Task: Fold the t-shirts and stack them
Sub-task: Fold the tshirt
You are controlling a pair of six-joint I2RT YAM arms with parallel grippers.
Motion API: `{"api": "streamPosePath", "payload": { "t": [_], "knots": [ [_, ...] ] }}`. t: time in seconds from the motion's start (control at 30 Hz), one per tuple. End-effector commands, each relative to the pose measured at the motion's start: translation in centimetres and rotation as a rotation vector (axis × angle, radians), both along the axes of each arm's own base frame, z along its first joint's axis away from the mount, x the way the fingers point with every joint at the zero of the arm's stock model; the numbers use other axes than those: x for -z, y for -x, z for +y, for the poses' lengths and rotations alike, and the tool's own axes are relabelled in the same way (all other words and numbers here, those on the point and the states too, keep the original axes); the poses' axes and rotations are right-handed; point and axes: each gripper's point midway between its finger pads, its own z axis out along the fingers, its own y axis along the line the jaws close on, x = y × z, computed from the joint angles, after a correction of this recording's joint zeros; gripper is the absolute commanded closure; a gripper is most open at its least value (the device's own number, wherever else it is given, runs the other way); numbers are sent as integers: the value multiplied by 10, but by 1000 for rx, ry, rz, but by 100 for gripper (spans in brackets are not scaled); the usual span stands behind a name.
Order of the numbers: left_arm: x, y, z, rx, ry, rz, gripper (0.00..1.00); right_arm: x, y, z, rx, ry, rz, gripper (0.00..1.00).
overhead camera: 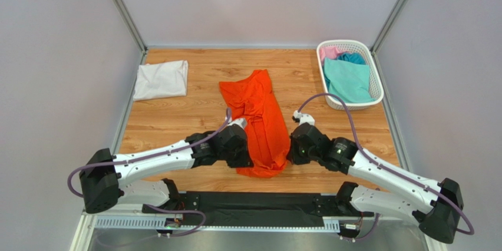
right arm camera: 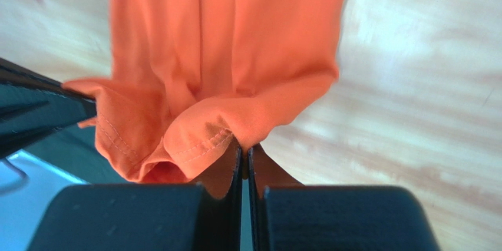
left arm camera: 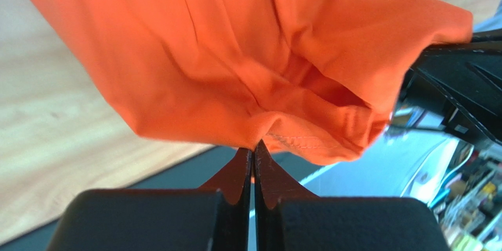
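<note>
A bright orange t-shirt (overhead camera: 259, 115) lies in a long narrow strip down the middle of the wooden table. My left gripper (overhead camera: 246, 159) is shut on its near left hem, seen in the left wrist view (left arm camera: 254, 146). My right gripper (overhead camera: 290, 154) is shut on its near right hem, seen in the right wrist view (right arm camera: 244, 148). The near end of the shirt (left arm camera: 235, 56) is lifted and sags between the two grippers (right arm camera: 224, 45). A folded white t-shirt (overhead camera: 161, 79) lies at the far left. Teal (overhead camera: 347, 79), pink (overhead camera: 330, 52) and blue (overhead camera: 352, 58) shirts lie in the basket.
A white plastic lattice basket (overhead camera: 377, 95) stands at the far right corner. Grey walls and metal posts close in the table on three sides. A black base rail (overhead camera: 253, 207) runs along the near edge.
</note>
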Motion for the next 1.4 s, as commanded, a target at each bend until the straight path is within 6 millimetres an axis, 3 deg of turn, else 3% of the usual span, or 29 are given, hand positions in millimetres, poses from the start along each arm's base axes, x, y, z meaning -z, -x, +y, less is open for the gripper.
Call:
{"api": "streamPosePath", "payload": {
  "t": [0.0, 0.2, 0.27, 0.33, 0.37, 0.43, 0.63, 0.9, 1.0, 1.27, 1.37],
  "knots": [
    [-18, -27, 4, 18, 0, -66, 100, -40, -51, 16, 23, -93, -150, 100],
    [-20, -65, 16, -49, -11, -63, 100, -56, -96, 28, 22, -90, -197, 100],
    [-20, -76, 21, -64, -12, -59, 100, -49, -105, 35, 14, -88, -173, 100],
    [-19, -86, 23, -81, -19, -58, 100, -55, -120, 40, 20, -105, -189, 100],
    [-17, -91, 26, -89, -27, -62, 100, -47, -126, 42, 18, -80, -181, 100],
    [-16, -99, 28, -101, -34, -61, 100, -54, -139, 46, 24, -81, -200, 100],
    [-11, -124, 41, -150, -58, -65, 100, -40, -169, 54, 36, -52, -173, 100],
    [-1, -158, 52, -197, -94, -58, 100, -22, -199, 56, 57, -15, -143, 100],
    [2, -169, 52, -193, -107, -66, 94, -12, -206, 56, 60, 0, -122, 100],
    [18, -193, 55, -227, -133, -49, 91, 8, -228, 46, 98, 23, -91, 99],
    [19, -205, 60, -248, -148, -56, 81, 15, -234, 52, 75, 1, -60, 92]
  ]
}}
